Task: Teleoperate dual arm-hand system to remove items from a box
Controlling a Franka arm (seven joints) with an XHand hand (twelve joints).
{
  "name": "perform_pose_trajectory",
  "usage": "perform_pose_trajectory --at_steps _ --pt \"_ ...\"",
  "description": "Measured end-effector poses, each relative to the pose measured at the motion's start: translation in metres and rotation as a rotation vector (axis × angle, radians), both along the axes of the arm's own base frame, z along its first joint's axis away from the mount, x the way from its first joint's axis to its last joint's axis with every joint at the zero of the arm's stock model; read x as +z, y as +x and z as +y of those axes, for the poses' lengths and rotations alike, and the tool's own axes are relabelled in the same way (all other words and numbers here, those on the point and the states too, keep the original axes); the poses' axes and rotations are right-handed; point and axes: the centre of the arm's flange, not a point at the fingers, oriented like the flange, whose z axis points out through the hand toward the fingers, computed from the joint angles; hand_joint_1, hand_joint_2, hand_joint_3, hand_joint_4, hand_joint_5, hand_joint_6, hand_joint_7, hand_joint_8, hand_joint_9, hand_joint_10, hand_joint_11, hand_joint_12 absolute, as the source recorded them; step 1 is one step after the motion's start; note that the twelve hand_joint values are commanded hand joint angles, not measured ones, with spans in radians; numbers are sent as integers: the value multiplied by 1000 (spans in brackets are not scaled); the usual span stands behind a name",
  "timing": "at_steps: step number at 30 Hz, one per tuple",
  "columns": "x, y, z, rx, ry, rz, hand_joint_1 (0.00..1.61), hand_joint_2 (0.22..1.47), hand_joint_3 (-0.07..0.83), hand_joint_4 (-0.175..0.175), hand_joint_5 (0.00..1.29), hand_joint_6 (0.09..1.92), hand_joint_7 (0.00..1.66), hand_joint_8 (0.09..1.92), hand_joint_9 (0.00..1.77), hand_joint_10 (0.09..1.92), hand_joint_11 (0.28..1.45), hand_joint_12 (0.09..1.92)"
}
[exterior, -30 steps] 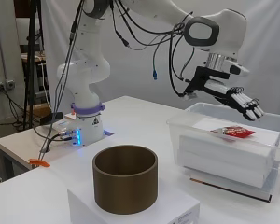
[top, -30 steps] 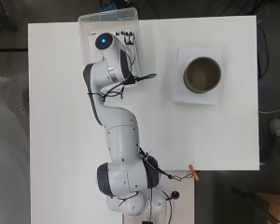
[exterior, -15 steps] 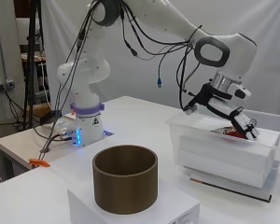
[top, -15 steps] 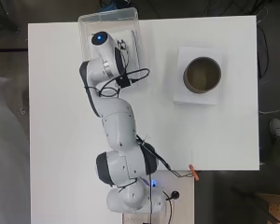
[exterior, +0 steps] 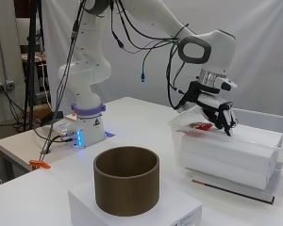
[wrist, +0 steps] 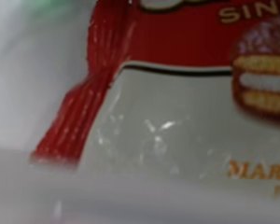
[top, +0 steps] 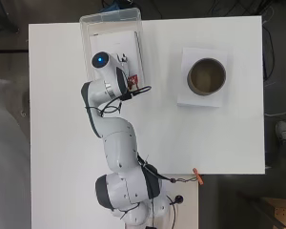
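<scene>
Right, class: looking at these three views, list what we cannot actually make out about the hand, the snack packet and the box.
1. Overhead view: the hand is hidden under the arm's wrist; only a sliver of the snack packet shows.
2. Side view: whether the hand is touching the packet cannot be told; its fingers block the spot.
3. Wrist view: the packet is cut off by the edges.
4. The clear plastic box: its floor is hidden under a white foam block.

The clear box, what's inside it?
Inside the clear box sits a white block with a red snack packet on top. The robot hand covers part of the packet.
</scene>
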Motion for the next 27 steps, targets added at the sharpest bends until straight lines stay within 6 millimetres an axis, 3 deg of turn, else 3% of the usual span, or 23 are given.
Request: perform_pose_trajectory --at_steps 1,2,3,5,8,9,11,12,13,14,15,19,21,27 --pt "6 -1 -2 -6 -3 -5 723 1066 -9 78 714 317 737 1084 857 1147 563 954" --pt "9 -2 -1 -6 -9 -11 587 1040 -8 54 624 166 584 624 657 684 477 552" --pt "10 -4 -1 -2 -16 -11 512 1027 -6 43 577 87 524 332 573 377 448 295" --pt "13 -4 0 4 -19 4 455 1022 -1 36 546 87 514 87 551 105 452 87" --pt "36 3 9 14 22 3 425 1017 -1 21 515 87 570 87 613 87 473 87" --pt "46 3 13 20 26 -2 430 1028 0 12 524 87 678 87 742 87 516 87" --pt "67 -5 16 29 24 -36 511 1056 5 -5 599 87 845 1232 1023 1257 695 1094" --pt "77 -11 15 34 27 -55 670 1108 3 59 689 444 915 1577 1126 1583 766 1449" --pt "90 -20 11 35 41 -70 796 1148 2 112 753 811 972 1763 1208 1757 832 1653" --pt "104 -30 7 30 67 -84 875 1168 0 143 797 1009 1030 1857 1271 1844 883 1763" --pt "117 -40 3 19 107 -101 921 1174 -1 160 830 1095 1075 1902 1313 1885 916 1817" --pt "142 -83 -26 -6 223 -131 969 1168 -3 175 878 1138 1133 1920 1361 1920 961 1858" --pt "133 -101 -39 -8 235 -108 956 1177 1 175 856 1169 1142 1920 1372 1920 986 1865" --pt "117 -129 -66 -61 280 6 923 1205 1 175 802 1245 1128 1920 1346 1920 999 1872"
